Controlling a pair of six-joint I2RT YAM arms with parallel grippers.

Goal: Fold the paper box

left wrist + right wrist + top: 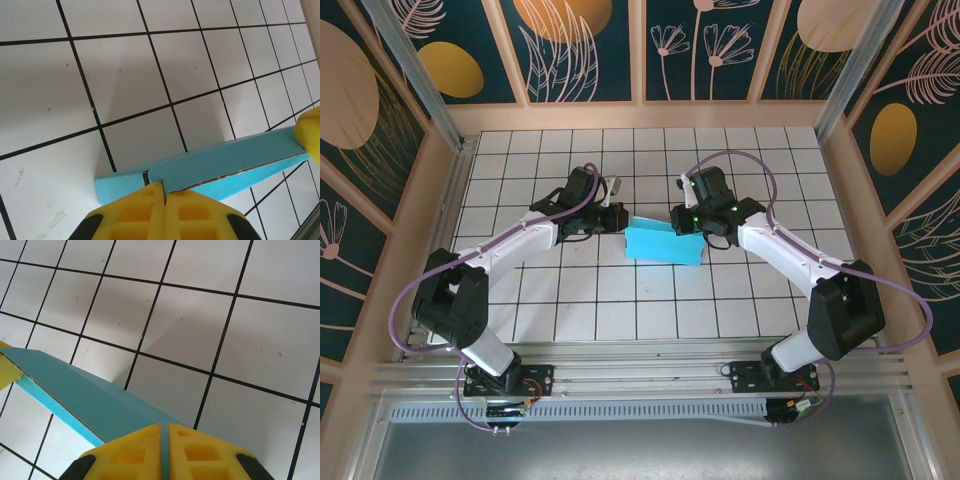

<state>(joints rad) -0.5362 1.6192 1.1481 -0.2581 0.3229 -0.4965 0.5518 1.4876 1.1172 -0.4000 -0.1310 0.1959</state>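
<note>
You see a flat turquoise-blue cardboard box between the two end effectors, with a pale line along its cut edge. The left end effector and the right end effector are yellow with black corners. Beneath them, the white tiled surface carries a black grid.
</note>
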